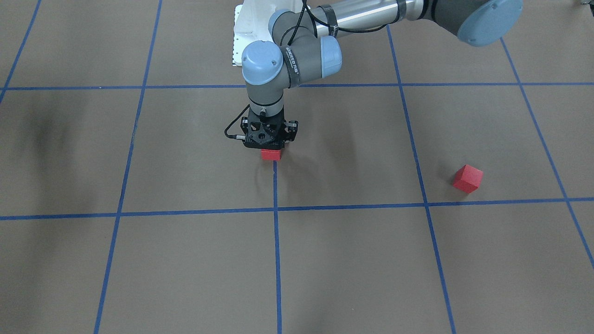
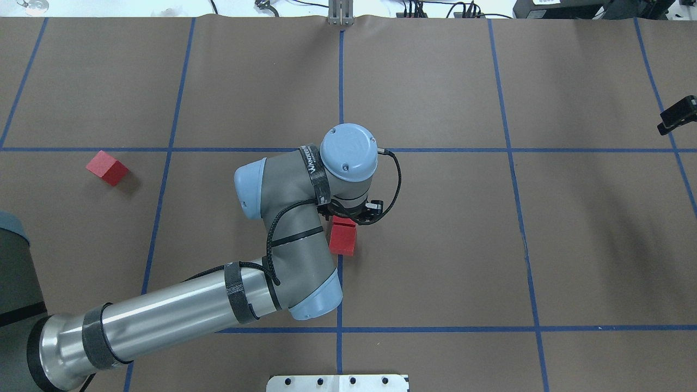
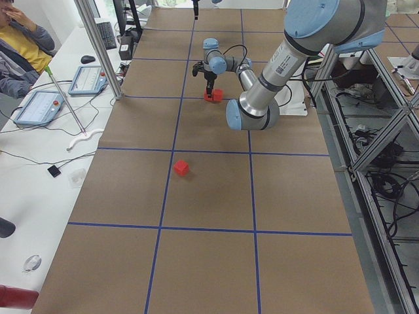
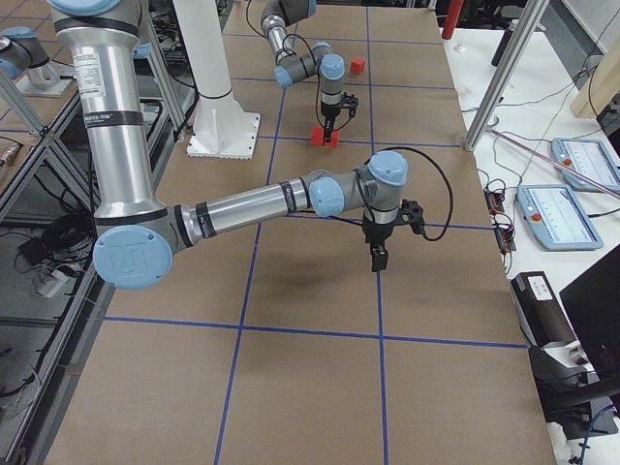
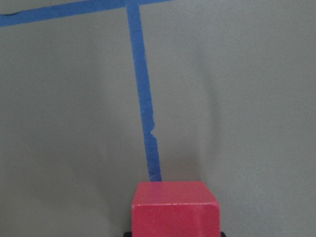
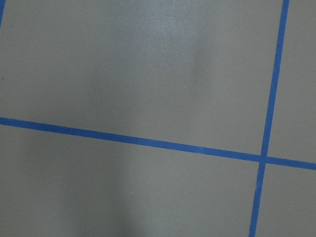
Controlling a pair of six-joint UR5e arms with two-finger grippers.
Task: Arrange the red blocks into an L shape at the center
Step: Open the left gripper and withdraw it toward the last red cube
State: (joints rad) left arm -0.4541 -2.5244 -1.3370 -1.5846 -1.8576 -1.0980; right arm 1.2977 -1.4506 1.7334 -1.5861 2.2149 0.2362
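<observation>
The brown paper table (image 2: 435,228) is gridded in blue tape, and the work sits on the center tape line (image 1: 277,260). My left gripper (image 1: 270,145) points straight down, jaws opening around the block (image 5: 174,207), a red cube that looks set on the paper at the line's end. A second block (image 2: 342,244) seems to touch it on the gripper's base side, so I judge two of three are in a row. The third block (image 2: 107,167) sits well off to the gripper's left. Next I rise without nudging the pair, then fetch it to turn the corner. The right gripper (image 4: 376,258) hangs far off, and I cannot tell how its jaws stand.
</observation>
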